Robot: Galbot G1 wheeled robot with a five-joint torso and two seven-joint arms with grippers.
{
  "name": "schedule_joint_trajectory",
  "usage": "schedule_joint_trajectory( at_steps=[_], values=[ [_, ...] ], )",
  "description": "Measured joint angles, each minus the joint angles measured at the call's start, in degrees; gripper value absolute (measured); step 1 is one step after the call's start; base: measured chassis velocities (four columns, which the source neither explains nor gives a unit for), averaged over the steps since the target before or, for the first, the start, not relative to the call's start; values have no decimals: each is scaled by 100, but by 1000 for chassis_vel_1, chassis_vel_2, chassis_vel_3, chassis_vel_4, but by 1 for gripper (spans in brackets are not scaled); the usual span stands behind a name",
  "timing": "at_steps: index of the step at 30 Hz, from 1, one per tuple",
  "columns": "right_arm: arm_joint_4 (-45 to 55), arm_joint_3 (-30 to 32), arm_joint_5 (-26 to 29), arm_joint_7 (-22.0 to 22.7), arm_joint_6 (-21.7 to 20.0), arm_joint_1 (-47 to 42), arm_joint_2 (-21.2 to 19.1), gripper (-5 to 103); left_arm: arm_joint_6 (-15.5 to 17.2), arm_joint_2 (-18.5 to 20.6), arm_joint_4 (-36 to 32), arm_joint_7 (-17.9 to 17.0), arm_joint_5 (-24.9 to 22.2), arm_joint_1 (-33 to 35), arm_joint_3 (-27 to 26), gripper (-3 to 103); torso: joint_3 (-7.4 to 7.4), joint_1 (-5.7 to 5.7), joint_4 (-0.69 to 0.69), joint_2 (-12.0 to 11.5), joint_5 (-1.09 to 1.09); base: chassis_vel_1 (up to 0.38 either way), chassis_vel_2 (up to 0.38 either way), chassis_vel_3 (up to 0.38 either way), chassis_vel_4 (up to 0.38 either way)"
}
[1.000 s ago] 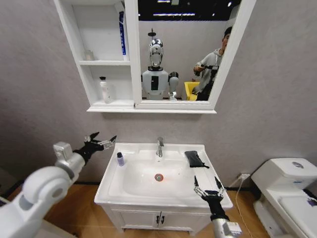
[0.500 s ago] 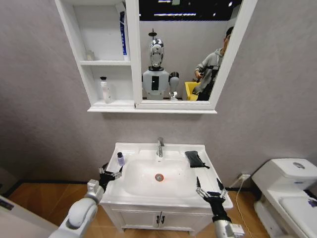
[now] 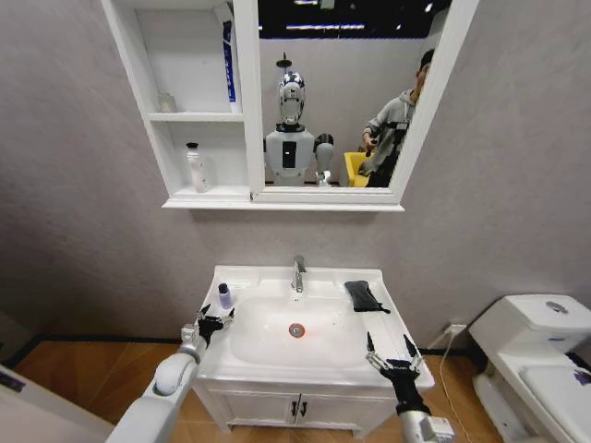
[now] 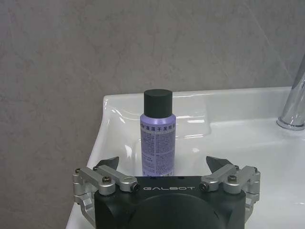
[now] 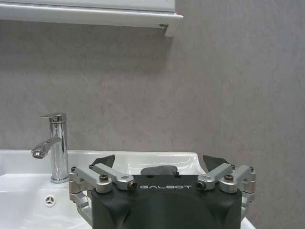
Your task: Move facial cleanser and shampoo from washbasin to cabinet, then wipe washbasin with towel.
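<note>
The shampoo (image 3: 224, 295), a small purple bottle with a black cap, stands upright on the washbasin's (image 3: 277, 366) left rim. My left gripper (image 3: 214, 319) is open just in front of it. In the left wrist view the shampoo (image 4: 158, 136) stands between and beyond the spread fingers of the left gripper (image 4: 163, 161), untouched. The facial cleanser (image 3: 195, 168), a slim white bottle, stands on the cabinet's (image 3: 159, 138) lower shelf. The dark towel (image 3: 364, 295) lies on the basin's right rim. My right gripper (image 3: 390, 351) hangs open over the front right corner, with the towel (image 5: 159, 170) ahead of it.
A chrome faucet (image 3: 298, 273) rises at the back of the basin over the orange-ringed drain (image 3: 296, 329). A blue item (image 3: 227, 60) and a small clear item (image 3: 166, 101) sit on the upper shelf. A white toilet (image 3: 531, 337) stands at the right.
My left arm has come down from beside the wall left of the basin to the basin's left rim, ending just short of the shampoo. The right arm has barely moved.
</note>
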Motion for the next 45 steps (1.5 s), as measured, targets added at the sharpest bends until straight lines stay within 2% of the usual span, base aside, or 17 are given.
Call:
schedule_joint_trajectory(
  at_steps=[9,10,12,14,15,17,19,21,23,33,35,36,39,40,43,44,45],
  values=[
    [-81,-41,-49,-22,-57,58,10,100,-1,-137,347,46,-16,-373,39,99,0,0,0,0,0,0,0,0,0],
    [-115,-31,-51,-25,-62,60,3,100,-19,-159,432,121,-33,-470,45,84,0,0,0,0,0,0,0,0,0],
    [-130,-28,-51,-25,-62,60,3,100,-19,-162,445,131,-33,-482,47,84,-1,-1,0,0,-1,0,0,0,0],
    [-151,-28,-52,-26,-62,66,6,100,-20,-164,471,167,-22,-491,49,68,0,0,0,0,0,0,0,0,0],
    [-151,-28,-52,-26,-62,66,6,100,-20,-164,471,167,-22,-491,49,68,0,0,0,0,0,0,0,0,0],
    [-153,-34,-57,-26,-65,83,14,100,-35,-158,472,225,-28,-472,42,57,-1,-1,-1,0,-1,0,0,0,0],
    [-153,-34,-59,-27,-68,91,16,100,-34,-146,455,230,-29,-450,37,57,-1,-1,0,0,-1,0,0,0,0],
    [-154,-39,-64,-27,-79,104,22,100,-20,-105,377,237,-43,-393,12,47,-1,-1,0,0,0,0,0,0,0],
    [-152,-44,-68,-28,-85,104,26,100,-2,-81,321,238,-57,-359,-1,43,-1,-1,0,0,-1,0,0,0,0],
    [-85,-66,-100,-28,-100,98,50,100,178,265,-477,131,-352,-62,-163,42,0,-1,-1,0,-1,0,0,0,0],
    [-61,-66,-101,-28,-118,109,50,100,415,619,-1322,-105,-661,86,-246,42,-1,-1,1,0,-2,0,0,0,0],
    [-61,-66,-101,-28,-118,109,50,100,415,619,-1322,-105,-661,86,-246,42,-1,-1,1,0,-2,0,0,0,0],
    [-25,-93,-130,-28,-155,137,91,100,1177,1302,-2622,-824,-1638,173,-421,42,-1,-1,1,1,-3,0,0,0,0],
    [-25,-93,-130,-28,-155,137,91,100,1177,1302,-2622,-824,-1638,173,-421,42,-1,-1,1,1,-3,0,0,0,0],
    [12,-144,-197,-31,-158,107,129,100,2256,2159,-3837,-1787,-3206,-62,-691,42,-1,-1,1,1,-1,0,0,0,0],
    [12,-144,-197,-31,-158,107,129,100,2256,2159,-3837,-1787,-3206,-62,-691,42,-1,-1,1,1,-1,0,0,0,0],
    [20,-156,-216,-34,-158,90,140,100,2457,2403,-4104,-1976,-3636,-200,-758,42,-1,-1,0,1,0,0,0,0,0]
  ],
)
